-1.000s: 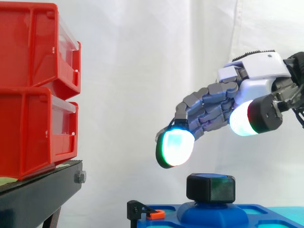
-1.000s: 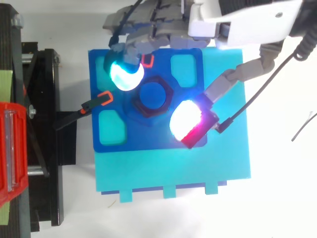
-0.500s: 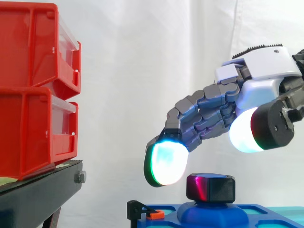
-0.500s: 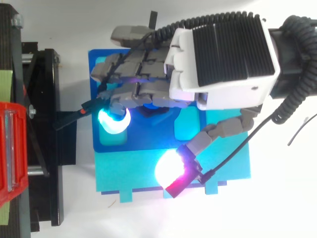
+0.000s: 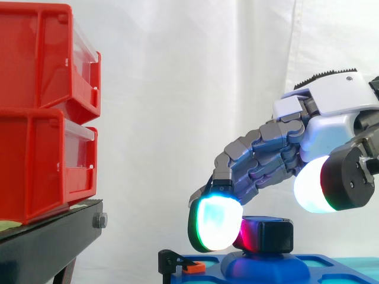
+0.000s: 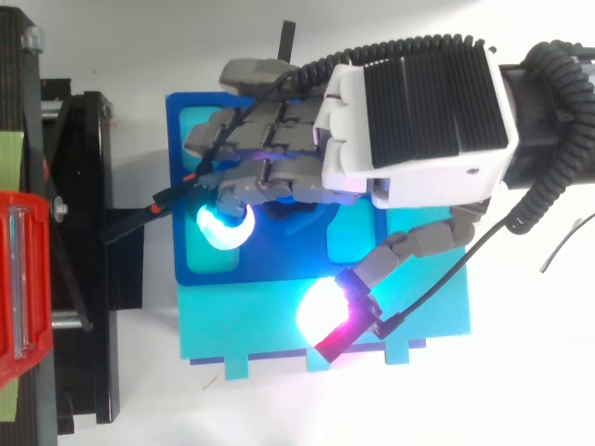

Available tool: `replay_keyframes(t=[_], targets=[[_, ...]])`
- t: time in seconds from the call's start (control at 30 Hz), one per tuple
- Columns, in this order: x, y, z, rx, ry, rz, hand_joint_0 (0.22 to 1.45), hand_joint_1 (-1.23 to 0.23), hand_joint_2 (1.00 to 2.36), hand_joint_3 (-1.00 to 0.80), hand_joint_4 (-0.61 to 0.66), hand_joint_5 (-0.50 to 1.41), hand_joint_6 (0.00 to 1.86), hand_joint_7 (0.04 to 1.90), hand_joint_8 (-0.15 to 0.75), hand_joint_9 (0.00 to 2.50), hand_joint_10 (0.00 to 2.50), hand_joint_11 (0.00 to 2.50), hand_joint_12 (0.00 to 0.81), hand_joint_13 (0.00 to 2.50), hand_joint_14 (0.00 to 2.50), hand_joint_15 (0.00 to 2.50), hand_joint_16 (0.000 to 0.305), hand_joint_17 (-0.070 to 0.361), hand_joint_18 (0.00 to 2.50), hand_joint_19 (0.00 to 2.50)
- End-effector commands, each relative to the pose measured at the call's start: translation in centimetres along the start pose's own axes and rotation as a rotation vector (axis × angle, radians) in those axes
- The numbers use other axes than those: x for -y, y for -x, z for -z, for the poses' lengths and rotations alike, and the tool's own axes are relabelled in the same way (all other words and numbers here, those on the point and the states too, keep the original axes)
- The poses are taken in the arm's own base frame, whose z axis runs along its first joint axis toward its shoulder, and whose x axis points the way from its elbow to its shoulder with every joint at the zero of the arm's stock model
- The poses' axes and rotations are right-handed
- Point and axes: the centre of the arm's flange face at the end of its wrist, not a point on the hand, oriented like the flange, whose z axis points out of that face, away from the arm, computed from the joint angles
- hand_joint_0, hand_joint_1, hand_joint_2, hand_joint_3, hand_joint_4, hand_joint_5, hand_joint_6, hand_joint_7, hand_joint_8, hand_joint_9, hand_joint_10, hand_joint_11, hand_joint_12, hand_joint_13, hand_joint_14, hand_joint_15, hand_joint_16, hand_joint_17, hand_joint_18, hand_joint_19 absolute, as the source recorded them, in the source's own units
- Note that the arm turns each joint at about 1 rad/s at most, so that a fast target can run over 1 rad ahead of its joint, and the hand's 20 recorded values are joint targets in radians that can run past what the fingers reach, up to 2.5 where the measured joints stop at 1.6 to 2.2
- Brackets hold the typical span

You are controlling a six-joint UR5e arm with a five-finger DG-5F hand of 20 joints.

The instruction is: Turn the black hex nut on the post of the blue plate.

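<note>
The black hex nut (image 5: 267, 234) sits on the rounded blue post (image 5: 266, 266) of the blue plate (image 6: 270, 265). My hand (image 6: 418, 121) hangs over the plate from the right, and in the top view its fingers cover the nut. One glowing cyan fingertip (image 5: 216, 223) is down at nut height, close against the nut's left side; I cannot tell whether it touches. The thumb pad (image 5: 320, 184) glows white and red, up and to the right of the nut, away from it. The fingers are stretched out, only slightly bent, and grip nothing.
Two red bins (image 5: 44, 112) are stacked on a black stand (image 5: 41, 242) at the left. A black clamp with an orange tip (image 5: 177, 263) holds the plate's left edge. The plate rests on a cyan base (image 6: 279, 325). A white curtain hangs behind.
The hand has swung over the plate and come down. Its cyan fingertip dropped from above the nut to nut level at the nut's left side, and the thumb moved off to the plate's near edge.
</note>
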Motion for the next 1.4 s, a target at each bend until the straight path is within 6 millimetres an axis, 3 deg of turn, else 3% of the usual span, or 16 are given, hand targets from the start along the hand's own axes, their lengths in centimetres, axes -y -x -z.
replay_keyframes(t=[0.0,0.57,1.37], targets=[[0.2,0.1,0.1,-0.002,-0.002,-0.001,0.43,-0.56,1.00,-0.50,0.28,-0.19,0.50,0.87,0.325,0.28,0.00,0.00,0.405,0.23,0.00,0.00,0.054,0.121,0.14,0.01],[2.6,1.3,0.9,-0.002,0.021,0.001,0.43,-0.56,1.00,-0.50,0.28,-0.19,0.50,0.86,0.324,0.29,0.00,0.00,0.403,0.23,0.00,0.00,0.053,0.119,0.13,0.02],[8.1,3.6,3.7,-0.039,0.088,-0.016,0.44,-0.57,1.00,-0.50,0.28,-0.19,0.50,0.86,0.322,0.29,0.00,0.00,0.399,0.24,0.00,0.00,0.052,0.117,0.13,0.03]])
